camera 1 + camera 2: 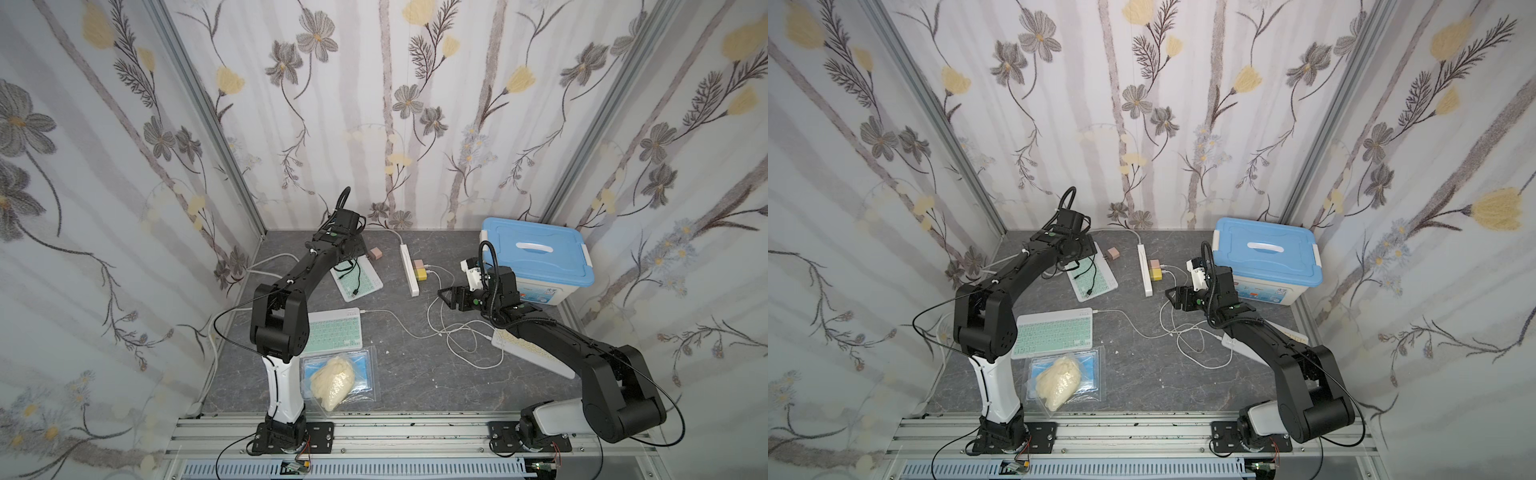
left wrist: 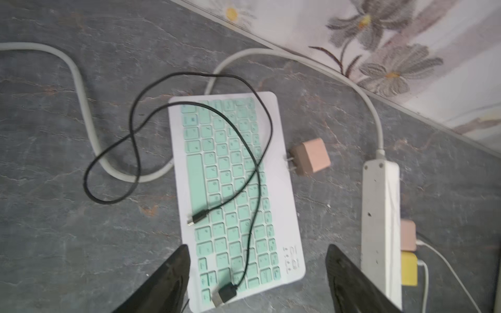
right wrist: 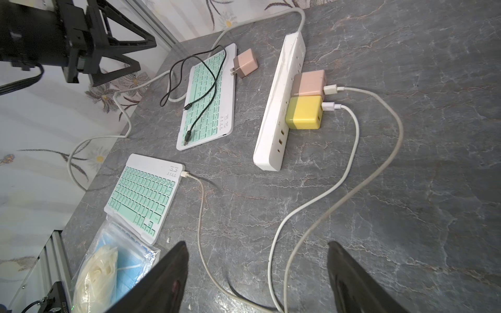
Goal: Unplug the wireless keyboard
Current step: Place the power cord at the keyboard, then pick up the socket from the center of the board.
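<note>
A mint-keyed wireless keyboard (image 2: 195,173) lies at the back left with a loose black cable (image 2: 135,146) draped over it. Both of the cable's plugs (image 2: 226,294) rest free on the keys. My left gripper (image 2: 257,271) hovers open above this keyboard's end, holding nothing. A second mint keyboard (image 3: 143,195) lies nearer the front with a white cable (image 3: 187,174) plugged into its corner. My right gripper (image 3: 257,271) hangs open over loops of white cable. In both top views a third, pale keyboard (image 1: 536,353) lies partly hidden under the right arm.
A white power strip (image 3: 279,108) holds a pink charger (image 3: 309,82) and a yellow charger (image 3: 305,112). A loose pink charger (image 2: 310,157) lies beside the far keyboard. A blue-lidded box (image 1: 536,257) stands back right. A bag of masks (image 1: 336,378) lies front left.
</note>
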